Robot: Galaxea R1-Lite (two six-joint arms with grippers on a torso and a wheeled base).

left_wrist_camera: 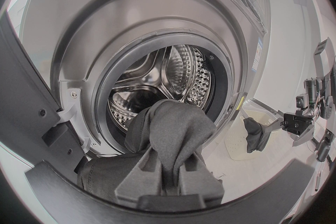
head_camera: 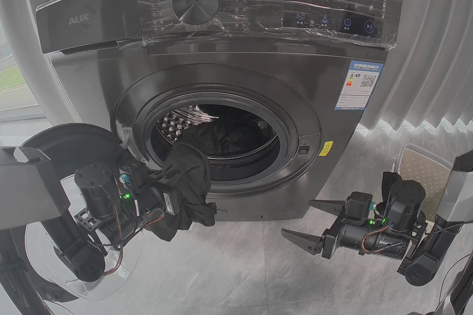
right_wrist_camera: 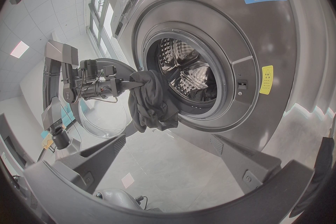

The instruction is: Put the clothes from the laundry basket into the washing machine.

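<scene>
Left hand (left_wrist_camera: 171,165) is clamped on a black garment (head_camera: 189,178) that hangs mostly outside the washing machine (head_camera: 315,99) opening. If released here, it would likely slide to the floor (head_camera: 246,271). Right hand (head_camera: 297,218) hangs with fingers apart, empty.

— What does your right pincer (right_wrist_camera: 168,137) face?
— The washing machine (right_wrist_camera: 280,42). My fingers are spread wide, nothing between them, and the door (right_wrist_camera: 101,119) stands open.
— And your other arm?
— My left pincer (right_wrist_camera: 134,85) grips a dark garment (right_wrist_camera: 150,102) that droops across the rim (right_wrist_camera: 224,74) at about eight o'clock.
— Anything inside?
— More dark cloth (right_wrist_camera: 206,93) low in the drum (right_wrist_camera: 182,63), near four o'clock. A yellow sticker (right_wrist_camera: 267,80) sits outside the rim at three o'clock.
</scene>
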